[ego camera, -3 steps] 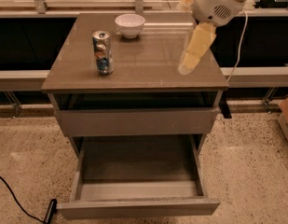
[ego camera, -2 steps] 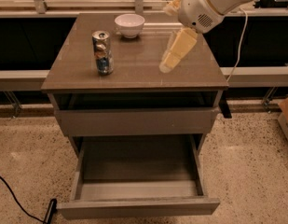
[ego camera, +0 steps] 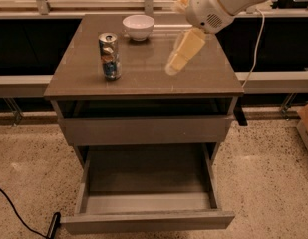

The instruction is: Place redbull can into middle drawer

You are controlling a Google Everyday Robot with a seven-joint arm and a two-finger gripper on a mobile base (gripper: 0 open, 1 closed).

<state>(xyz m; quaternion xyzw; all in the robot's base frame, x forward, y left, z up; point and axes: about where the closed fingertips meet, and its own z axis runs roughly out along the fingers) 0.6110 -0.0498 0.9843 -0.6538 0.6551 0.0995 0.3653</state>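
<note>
The redbull can [ego camera: 109,56], slim, silver and blue, stands upright on the left part of the cabinet top [ego camera: 143,78]. My gripper [ego camera: 174,66] hangs above the top's right half, pointing down and left. It is well to the right of the can, apart from it and holding nothing. The middle drawer [ego camera: 146,222] is pulled out below, and the part of its inside that shows is bare.
A white bowl [ego camera: 138,26] sits at the back of the cabinet top, behind the can. The upper drawer front [ego camera: 143,130] is above the open drawer. A black cable [ego camera: 14,213] lies on the speckled floor at left. A rail runs behind the cabinet.
My gripper has moved left across the cabinet top, from near the right edge toward the middle, closer to the can. The can and the drawer have not moved.
</note>
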